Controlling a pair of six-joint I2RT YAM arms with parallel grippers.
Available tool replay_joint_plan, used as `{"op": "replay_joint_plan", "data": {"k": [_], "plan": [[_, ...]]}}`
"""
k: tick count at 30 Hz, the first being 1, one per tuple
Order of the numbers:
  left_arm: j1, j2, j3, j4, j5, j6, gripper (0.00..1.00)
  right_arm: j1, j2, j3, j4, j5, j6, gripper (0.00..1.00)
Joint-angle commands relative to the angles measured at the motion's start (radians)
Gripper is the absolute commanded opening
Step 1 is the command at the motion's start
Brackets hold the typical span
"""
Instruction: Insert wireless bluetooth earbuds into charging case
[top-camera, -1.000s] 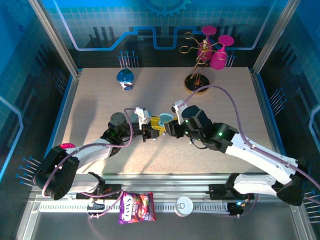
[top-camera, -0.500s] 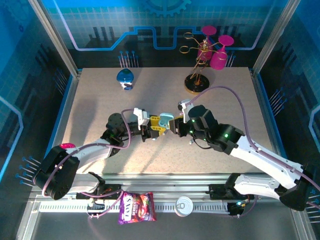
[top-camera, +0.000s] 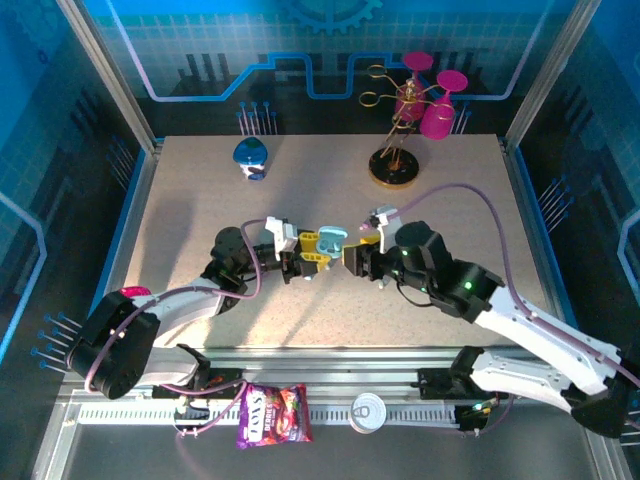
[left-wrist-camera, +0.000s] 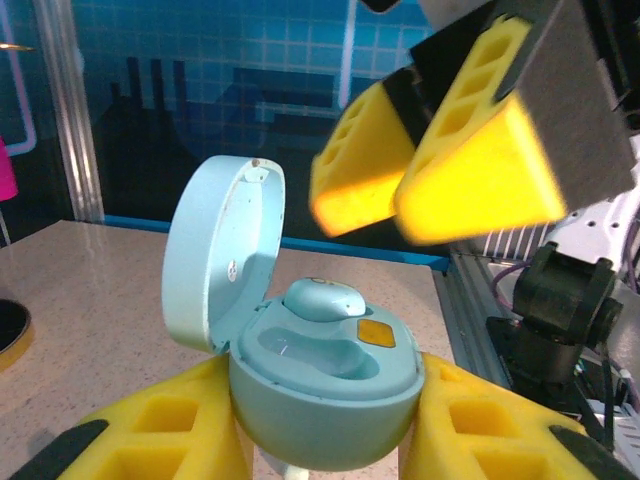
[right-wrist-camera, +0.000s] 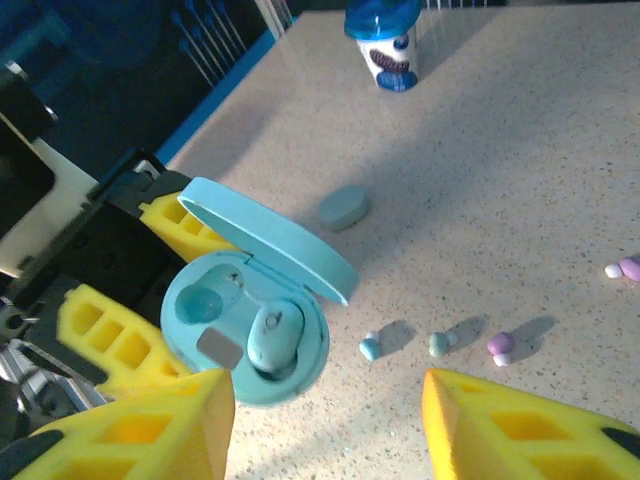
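Table: speckled top, patchy light.

Left gripper: pinched on the lower shell of the charging case. Lid is hinged up and open.

Right gripper: just beside the case, fingers spread, nothing between them.

Case contents: one earbud seated, the neighbouring well bare.

Risks (judgement)
- The buds are tiny against the blocky yellow fingers. A pinch off centre could flick one across the table.
- A bud brought in tilted could perch on the rim of the well rather than drop in.
- A push on the case could twist it in the left grip or knock the lid shut.
- The seated bud sits right beside the bare well and could be nudged out.

Surroundings
- Glass stand with pink glasses at the far edge, well apart.
- Blue container at far left, well apart.
- Candy bag and tin on the near rail.
- Second case, shut, lies near the held one.
- Loose buds lie on the table near the case: pale blue, whitish, lilac.
- A lilac-and-white bit lies at the frame edge; I cannot tell if it is one bud or two.

In the way: the raised lid overhangs one side of the case, so approach to the bare well is free only from the other sides
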Motion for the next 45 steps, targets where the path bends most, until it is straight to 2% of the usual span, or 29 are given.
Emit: {"op": "replay_joint_plan", "data": {"k": [1,4,8,14,23,33,39,45], "plan": [[0.023,-0.037,-0.023,0.032,-0.036,0.021,0.26,-0.046,-0.059,-0.08,0.12,0.012,0.052,0.54],[0.037,-0.067,-0.037,0.035,-0.065,0.021,0.26,-0.116,-0.071,-0.15,0.148,-0.015,0.132,0.55],[0.048,-0.124,-0.053,0.034,-0.098,0.012,0.26,-0.203,0.004,-0.202,0.17,-0.111,0.221,0.55],[0.05,-0.238,-0.051,-0.042,-0.129,0.019,0.26,-0.215,0.239,-0.161,0.177,-0.214,0.229,0.55],[0.051,-0.39,-0.037,-0.216,-0.142,0.051,0.26,-0.117,0.595,0.017,0.21,-0.282,0.172,0.54],[0.049,-0.449,-0.039,-0.274,-0.14,0.054,0.26,-0.026,0.963,0.379,0.025,-0.262,0.01,0.54],[0.049,-0.456,-0.032,-0.287,-0.137,0.06,0.26,0.013,1.066,0.51,-0.135,-0.171,-0.034,0.54],[0.049,-0.448,-0.034,-0.286,-0.136,0.062,0.26,0.022,1.09,0.522,-0.154,-0.188,-0.033,0.55]]}}
